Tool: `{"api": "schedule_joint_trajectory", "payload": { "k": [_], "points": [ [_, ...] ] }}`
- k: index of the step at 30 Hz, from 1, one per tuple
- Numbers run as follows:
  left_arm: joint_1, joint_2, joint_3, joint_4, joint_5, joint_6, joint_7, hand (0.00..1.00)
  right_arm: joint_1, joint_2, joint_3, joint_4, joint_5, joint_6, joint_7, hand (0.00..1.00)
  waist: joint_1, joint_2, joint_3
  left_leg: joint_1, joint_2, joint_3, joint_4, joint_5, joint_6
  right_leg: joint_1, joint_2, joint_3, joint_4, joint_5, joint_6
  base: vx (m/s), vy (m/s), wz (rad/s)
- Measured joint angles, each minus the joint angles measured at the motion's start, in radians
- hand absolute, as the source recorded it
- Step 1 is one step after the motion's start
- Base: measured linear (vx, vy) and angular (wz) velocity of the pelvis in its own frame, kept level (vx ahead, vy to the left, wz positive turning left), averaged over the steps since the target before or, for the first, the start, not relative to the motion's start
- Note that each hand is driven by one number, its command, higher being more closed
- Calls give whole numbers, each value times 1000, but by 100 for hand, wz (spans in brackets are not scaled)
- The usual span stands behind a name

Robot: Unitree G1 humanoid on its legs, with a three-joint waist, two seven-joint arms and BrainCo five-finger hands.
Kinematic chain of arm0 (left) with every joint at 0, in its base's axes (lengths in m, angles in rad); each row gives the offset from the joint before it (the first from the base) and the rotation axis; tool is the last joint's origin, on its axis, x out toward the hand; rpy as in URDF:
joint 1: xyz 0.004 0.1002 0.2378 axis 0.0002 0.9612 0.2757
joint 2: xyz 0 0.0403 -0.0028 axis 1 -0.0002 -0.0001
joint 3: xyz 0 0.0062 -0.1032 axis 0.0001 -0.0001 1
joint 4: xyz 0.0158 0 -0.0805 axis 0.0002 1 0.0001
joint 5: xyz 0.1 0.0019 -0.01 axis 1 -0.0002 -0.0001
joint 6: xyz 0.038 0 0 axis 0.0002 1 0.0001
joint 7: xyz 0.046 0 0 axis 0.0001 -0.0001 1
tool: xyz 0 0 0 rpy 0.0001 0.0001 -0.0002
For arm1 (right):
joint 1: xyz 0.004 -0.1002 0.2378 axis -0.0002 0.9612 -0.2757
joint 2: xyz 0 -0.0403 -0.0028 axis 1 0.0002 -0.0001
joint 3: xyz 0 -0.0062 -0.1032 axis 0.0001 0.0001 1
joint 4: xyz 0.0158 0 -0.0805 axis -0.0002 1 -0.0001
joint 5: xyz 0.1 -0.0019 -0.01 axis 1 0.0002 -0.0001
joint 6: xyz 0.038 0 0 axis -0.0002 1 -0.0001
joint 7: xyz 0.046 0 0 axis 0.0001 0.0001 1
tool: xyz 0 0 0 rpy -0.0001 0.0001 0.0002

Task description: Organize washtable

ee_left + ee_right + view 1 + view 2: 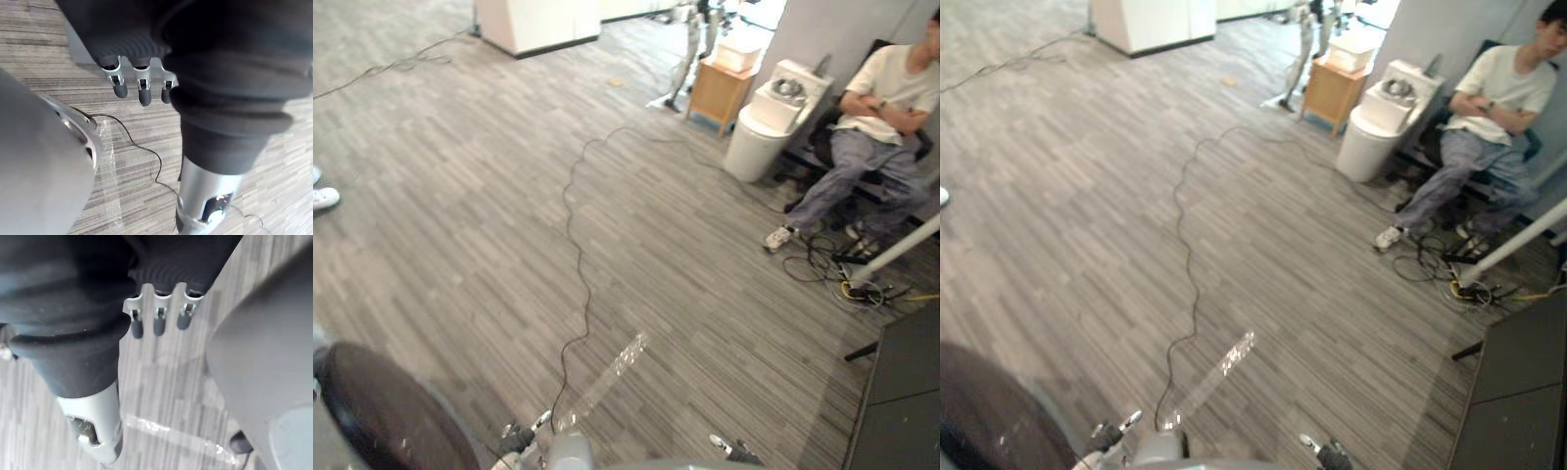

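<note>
My left hand (140, 88) hangs over the striped grey floor with its fingers straight and nothing in them. My right hand (157, 320) hangs the same way, fingers relaxed and empty, with its thumb (93, 428) apart from them. A dark cabinet (901, 392) shows at the lower right edge of the eye views, and nothing on it is visible. Both hands are well away from it.
A person (881, 108) sits on a chair at the far right beside a white toilet and a small wooden cabinet (717, 90). A white slanted pole (901, 250) and tangled cables (852, 284) lie near the dark cabinet. A white cabinet (538, 22) stands far back. A shoe (323, 199) shows at the left edge.
</note>
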State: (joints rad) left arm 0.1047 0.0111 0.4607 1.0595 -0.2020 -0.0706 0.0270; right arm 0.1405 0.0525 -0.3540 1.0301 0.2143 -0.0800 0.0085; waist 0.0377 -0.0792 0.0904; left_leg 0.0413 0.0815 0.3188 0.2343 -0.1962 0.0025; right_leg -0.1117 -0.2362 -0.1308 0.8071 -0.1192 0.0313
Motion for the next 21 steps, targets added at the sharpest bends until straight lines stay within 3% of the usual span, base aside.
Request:
{"api": "schedule_joint_trajectory", "payload": {
  "k": [2, 4, 7, 8, 9, 10, 11, 12, 14, 16, 18, 21],
  "points": [
    [3, 9, -30, 22, -1, 10, 0, 0, -8, -8, 0, 1, 18, -2, 8, 0, -24, 16, 1, 68, -2, 16, -63, 0, 0, -40, -10, -78, 64, -34, 1, 139, 94, -16],
    [-9, 8, -41, 43, -1, 22, 0, 0, -12, -22, -1, 0, 32, -9, 16, 0, -32, 31, 1, 113, -1, 40, -116, 0, -1, -83, -12, -163, 16, -74, 5, 151, 25, -30],
    [-22, 1, -77, 55, -5, 29, 1, 0, -37, -45, -2, 3, 59, -9, 16, 0, -53, 66, 15, 139, 14, 93, -165, 0, -25, -106, 3, -353, -317, -67, 0, 223, -66, -57],
    [-31, 1, -75, 73, -6, 35, 2, 0, -41, -48, -7, 3, 66, -9, 15, 0, -53, 74, 21, 155, 21, 127, -167, -6, -53, -105, 34, -403, -518, 16, -18, 295, -136, -62],
    [-31, 12, -63, 76, -6, 40, 2, 0, -41, -47, -14, 3, 71, -9, 15, 0, -53, 75, 22, 161, 23, 138, -167, -11, -64, -99, 43, -420, -567, 75, -36, 332, -166, -59],
    [-32, 15, -20, 81, -4, 52, -3, 0, -40, -43, -40, 4, 73, -8, 15, 0, -54, 76, 22, 178, 24, 149, -170, -15, -78, -84, 46, -438, -588, 173, -79, 299, -185, -43],
    [-37, 9, 29, 85, -4, 64, -1, 0, -45, -41, -62, 4, 72, -6, 15, 0, -54, 90, 26, 201, 47, 162, -176, -8, -94, -78, 69, -440, -564, 157, -91, 338, -223, -45],
    [-35, 19, 55, 82, -2, 66, -7, 0, -43, -41, -85, -4, 75, -9, 14, 0, -61, 106, 35, 220, 57, 179, -178, 11, -124, -84, 77, -440, -525, 99, -92, 358, -270, -48],
    [-34, 21, 73, 67, -2, 59, -7, 0, -39, -37, -100, -41, 94, -7, 13, 0, -80, 125, 42, 231, 88, 181, -125, 10, -129, -80, 95, -434, -476, 21, -84, 216, -211, -33],
    [-14, 6, 103, 30, -4, 38, -7, 0, -16, -27, -100, -72, 97, -8, 0, 0, -79, 135, 36, 181, 165, 163, 93, 7, -137, -29, 142, -415, -511, -18, -77, 322, -311, -41],
    [10, -47, 136, 9, -4, 18, -4, 0, -7, -33, -98, -77, 85, -9, -18, 0, -78, 153, 25, 63, 259, 48, 439, 41, -199, 39, 221, -359, -563, -38, -102, 415, -217, -72],
    [24, -98, 150, 2, -32, 15, -3, 0, -7, -34, -76, -75, 62, -7, -28, 0, -76, 145, 26, -44, 263, -17, 659, 35, -198, 89, 254, -296, -594, -52, -129, 329, -99, -79]
  ]
}}
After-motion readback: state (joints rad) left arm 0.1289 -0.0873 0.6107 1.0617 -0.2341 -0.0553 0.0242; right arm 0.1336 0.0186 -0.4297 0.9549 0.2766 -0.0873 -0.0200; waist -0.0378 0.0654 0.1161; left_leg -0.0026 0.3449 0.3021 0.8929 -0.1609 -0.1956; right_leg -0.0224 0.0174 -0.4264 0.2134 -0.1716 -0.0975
